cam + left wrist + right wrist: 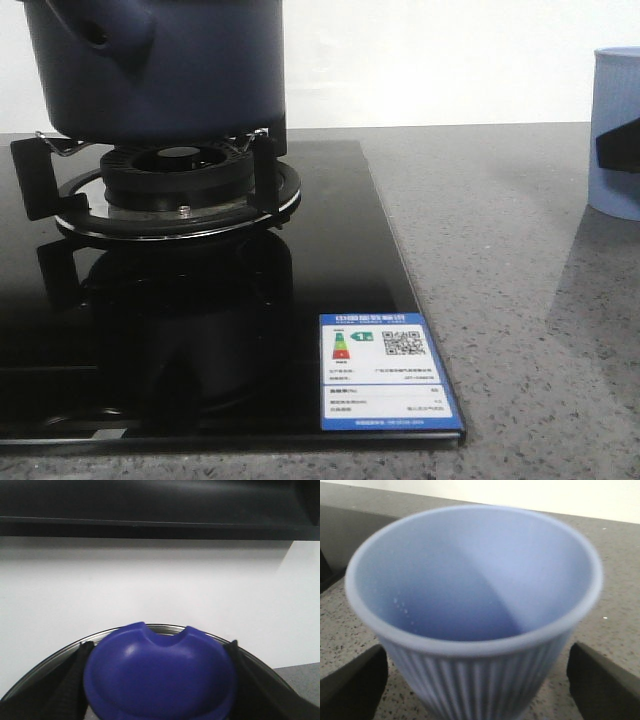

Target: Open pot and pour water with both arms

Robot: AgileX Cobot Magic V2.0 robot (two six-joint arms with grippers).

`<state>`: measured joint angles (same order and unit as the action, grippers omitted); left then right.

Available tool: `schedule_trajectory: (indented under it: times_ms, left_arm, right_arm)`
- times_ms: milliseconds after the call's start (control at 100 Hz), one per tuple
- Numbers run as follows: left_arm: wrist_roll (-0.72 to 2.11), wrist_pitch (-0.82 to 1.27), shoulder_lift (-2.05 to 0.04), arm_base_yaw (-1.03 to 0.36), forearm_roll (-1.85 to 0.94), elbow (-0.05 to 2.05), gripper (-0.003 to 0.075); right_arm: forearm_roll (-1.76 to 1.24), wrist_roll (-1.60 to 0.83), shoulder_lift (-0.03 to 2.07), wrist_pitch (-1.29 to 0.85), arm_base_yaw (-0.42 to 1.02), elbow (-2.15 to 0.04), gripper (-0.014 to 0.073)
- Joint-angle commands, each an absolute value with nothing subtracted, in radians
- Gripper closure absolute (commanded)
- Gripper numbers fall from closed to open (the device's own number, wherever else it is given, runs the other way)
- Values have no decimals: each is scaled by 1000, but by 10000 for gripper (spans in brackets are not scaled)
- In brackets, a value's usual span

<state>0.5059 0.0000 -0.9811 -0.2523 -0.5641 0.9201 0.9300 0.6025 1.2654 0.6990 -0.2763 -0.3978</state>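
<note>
The pot [165, 70] sits upper left; its blue knob [160, 675] is gripped by the left pincer [160, 680], the cup [475, 615] straddled by the right pincer [475, 680], contact unclear.

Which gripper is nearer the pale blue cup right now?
Right. The right gripper has a finger on either side of the cup on the counter. The left gripper straddles a blue lid knob, no cup in its view.

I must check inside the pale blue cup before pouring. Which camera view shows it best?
The right wrist view shows the pale blue ribbed cup best: its whole rim and inner wall appear, between the right pincer's fingers. The front view shows only part of its side at the picture's right edge. The left wrist view does not show it.
</note>
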Motion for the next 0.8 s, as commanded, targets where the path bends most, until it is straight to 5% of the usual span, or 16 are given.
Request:
schedule_trajectory:
  times_ms: [0, 490, 790]
  left_arm:
    - [505, -94, -962, -250, -565, 958, 348]
    - [504, -47, -962, -253, -619, 958, 348]
    - [504, -82, -1006, -393, -619, 958, 348]
  right_arm:
    - [955, 646, 1195, 675, -280, -414, -65]
    - [1525, 1285, 886, 538, -280, -414, -65]
    - [1852, 1634, 663, 536, -280, -414, -65]
